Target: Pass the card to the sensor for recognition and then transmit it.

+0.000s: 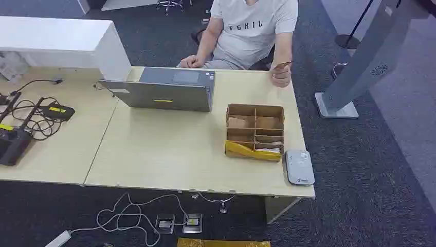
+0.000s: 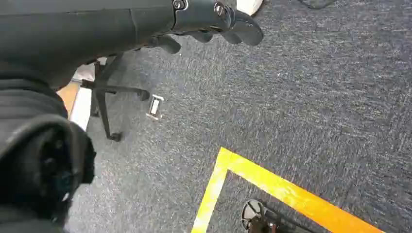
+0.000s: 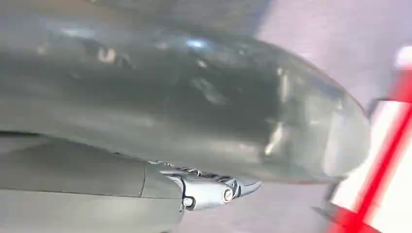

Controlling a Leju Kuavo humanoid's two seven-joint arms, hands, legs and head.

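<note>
Card (image 1: 282, 65) is thin and brownish, pinched in the person's hand (image 1: 280, 76) at the far edge of the tabletop (image 1: 169, 154), beyond the divided box. Person (image 1: 252, 31) in a light grey T-shirt sits behind that far edge, their other hand resting by the laptop's back corner.

Sensor (image 1: 300, 166): flat grey-white pad lying on the tabletop just beside the divided box, on its right-hand side, near the front corner of the tabletop.

Divided box (image 1: 255, 132): brown cardboard, several compartments, with a yellow strip along its near wall. Contents too small to tell. Grey laptop (image 1: 163, 88) stands left of the box, with its lid back facing the camera. Further left of the laptop are black cables and a black device (image 1: 12, 143) on an adjoining tabletop.

On the dark carpet in front of the tabletop lies a white cord (image 1: 123, 216) and a floor socket (image 1: 179, 223).

Left hand (image 2: 214, 26): seen in the left wrist view hanging over blue-grey carpet, dark fingers curled loosely, nothing in them. Below it are a chair base (image 2: 109, 94) and yellow floor tape (image 2: 272, 187).

Right hand (image 3: 214, 191): a blurred grey shape covers most of the right wrist view and just a metal part shows, so cannot tell whether it is released or clenched.
</note>
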